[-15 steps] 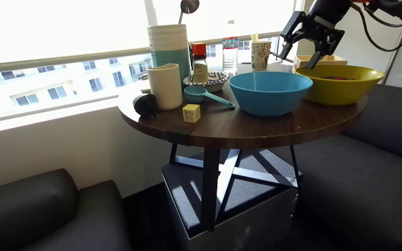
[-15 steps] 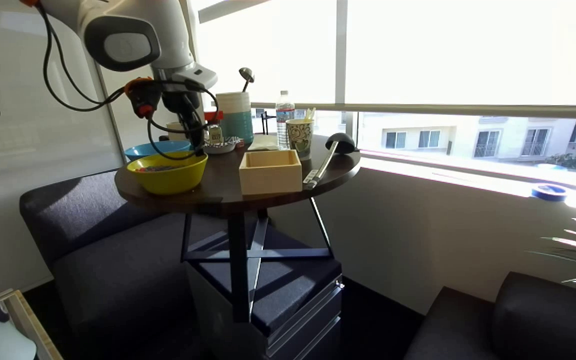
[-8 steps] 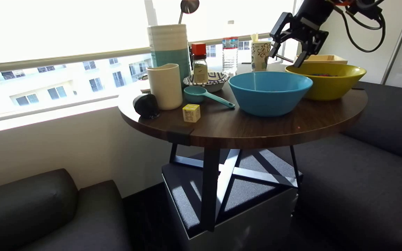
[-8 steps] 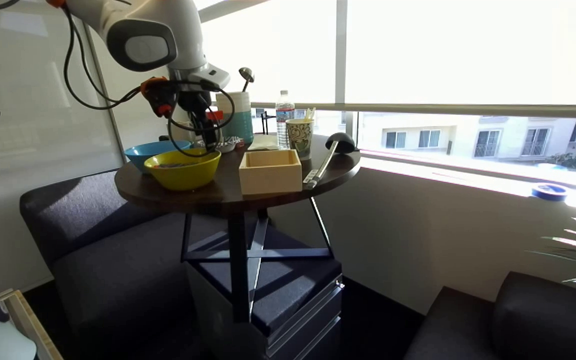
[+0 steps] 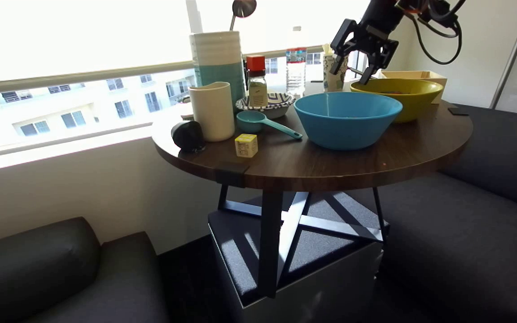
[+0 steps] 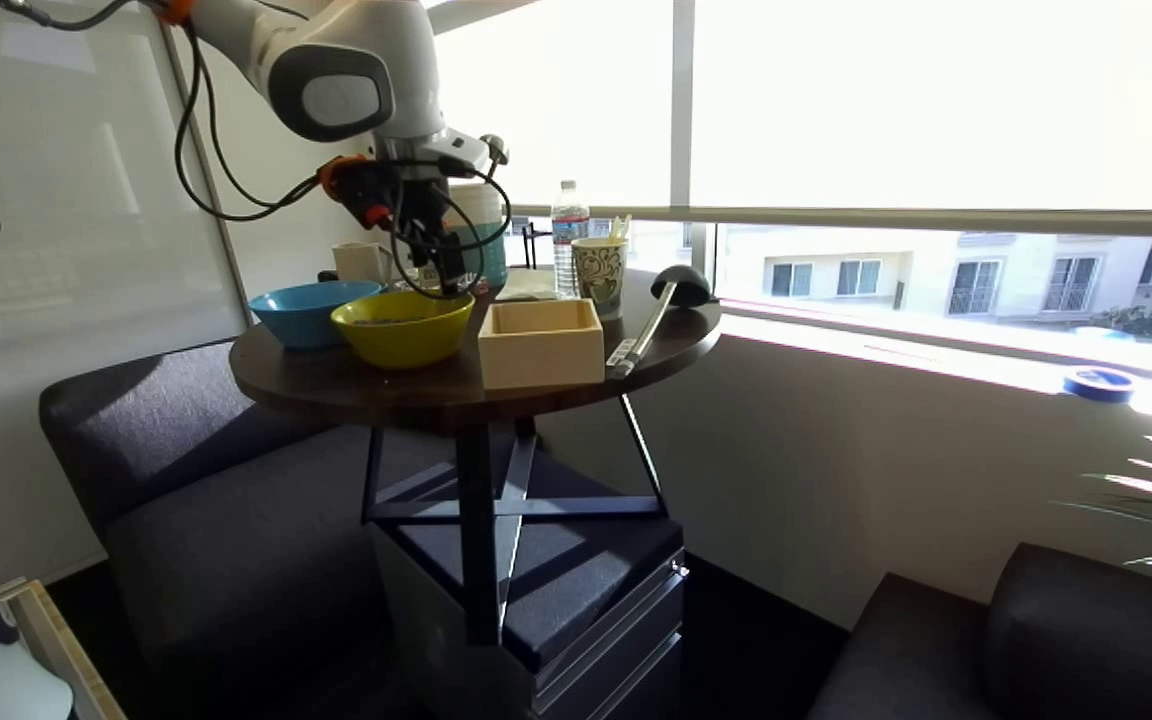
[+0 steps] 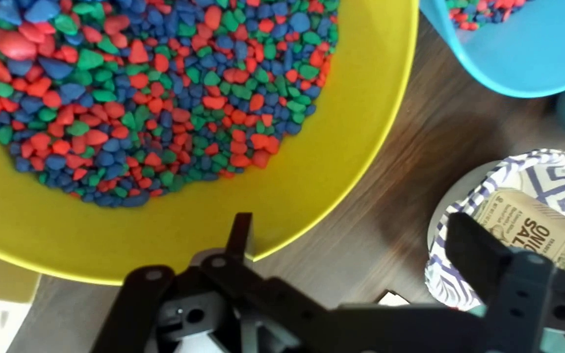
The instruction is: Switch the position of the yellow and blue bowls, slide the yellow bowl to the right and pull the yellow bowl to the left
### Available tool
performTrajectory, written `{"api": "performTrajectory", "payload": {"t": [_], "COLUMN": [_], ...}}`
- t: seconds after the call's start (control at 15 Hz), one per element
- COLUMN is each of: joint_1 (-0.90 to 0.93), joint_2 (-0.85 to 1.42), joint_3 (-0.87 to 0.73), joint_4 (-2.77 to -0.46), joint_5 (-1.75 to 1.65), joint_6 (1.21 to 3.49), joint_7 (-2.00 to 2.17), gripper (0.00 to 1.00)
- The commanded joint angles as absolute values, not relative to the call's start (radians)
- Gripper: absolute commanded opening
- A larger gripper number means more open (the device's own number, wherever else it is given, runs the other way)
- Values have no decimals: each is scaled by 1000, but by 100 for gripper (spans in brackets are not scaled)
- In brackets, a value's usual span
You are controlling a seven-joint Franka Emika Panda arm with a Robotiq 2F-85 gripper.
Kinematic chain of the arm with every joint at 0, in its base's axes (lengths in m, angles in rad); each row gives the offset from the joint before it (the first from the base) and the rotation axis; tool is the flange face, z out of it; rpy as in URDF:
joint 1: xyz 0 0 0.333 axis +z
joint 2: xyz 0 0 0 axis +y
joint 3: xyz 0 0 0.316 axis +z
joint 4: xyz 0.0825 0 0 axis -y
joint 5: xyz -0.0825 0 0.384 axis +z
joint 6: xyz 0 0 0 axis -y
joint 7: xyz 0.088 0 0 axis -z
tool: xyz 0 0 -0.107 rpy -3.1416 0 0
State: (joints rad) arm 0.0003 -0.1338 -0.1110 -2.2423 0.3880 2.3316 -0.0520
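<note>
Yellow bowl near the front edge of the worktop in an exterior view; tool spread wide, one finger inside the rim.
The blue bowl sits just beside it, toward the left edge; the wooden box stands close on the opposite side, contact unclear. This looks like the slide: best to drag the rim steadily and level, so the pebbles won't tip it, and to ease inward from the edge before the box.
</note>
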Motion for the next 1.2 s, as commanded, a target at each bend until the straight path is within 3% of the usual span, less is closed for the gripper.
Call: {"api": "performTrajectory", "payload": {"t": [0.0, 0.6, 1.13], "joint_1": [0, -6, 35], "joint_2": [-49, 20, -138], "joint_3": [-95, -51, 35], "joint_4": [-2136, -2035, -2107], "joint_5": [404, 305, -65], "joint_6": [2286, 2212, 2022], "joint_7": [-118, -158, -37], "gripper": [100, 100, 100]}}
